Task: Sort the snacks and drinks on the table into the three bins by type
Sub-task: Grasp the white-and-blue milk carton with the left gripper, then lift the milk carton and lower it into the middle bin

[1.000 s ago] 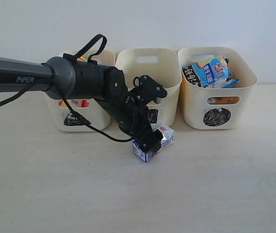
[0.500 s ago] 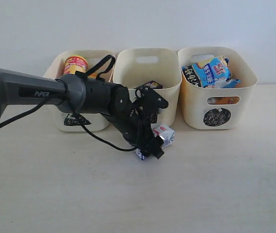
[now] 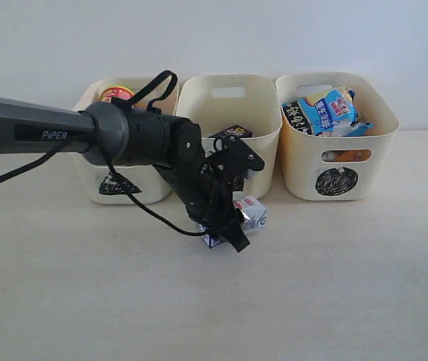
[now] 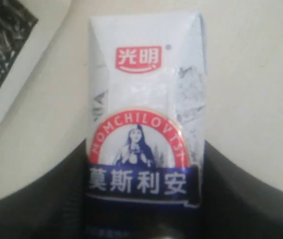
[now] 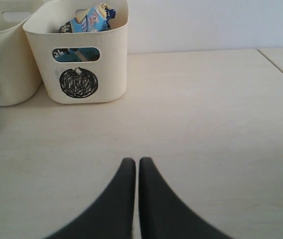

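Note:
A blue-and-white drink carton (image 3: pixel 252 213) lies on the table in front of the middle bin (image 3: pixel 229 90). My left gripper (image 3: pixel 227 227) reaches down over it from the left. In the left wrist view the carton (image 4: pixel 143 84) fills the gap and both dark fingers (image 4: pixel 47 199) press its sides. A yellow chip tube (image 3: pixel 117 93) stands in the left bin (image 3: pixel 93 188). A dark purple carton (image 3: pixel 233 131) sits in the middle bin. Crinkly bags (image 3: pixel 326 109) fill the right bin (image 3: pixel 371 150). My right gripper (image 5: pixel 137 162) is shut over bare table.
The three bins stand in a row against the white back wall. In the right wrist view the circle-marked bin (image 5: pixel 111 59) is far ahead, and a table edge (image 5: pixel 278 67) runs off to one side. A bin's black mark (image 4: pixel 4 50) shows beside the carton.
The left gripper's jaws have drawn in round the carton, and the wrist has turned and dropped a little. The carton has shifted slightly. The right gripper has stayed still.

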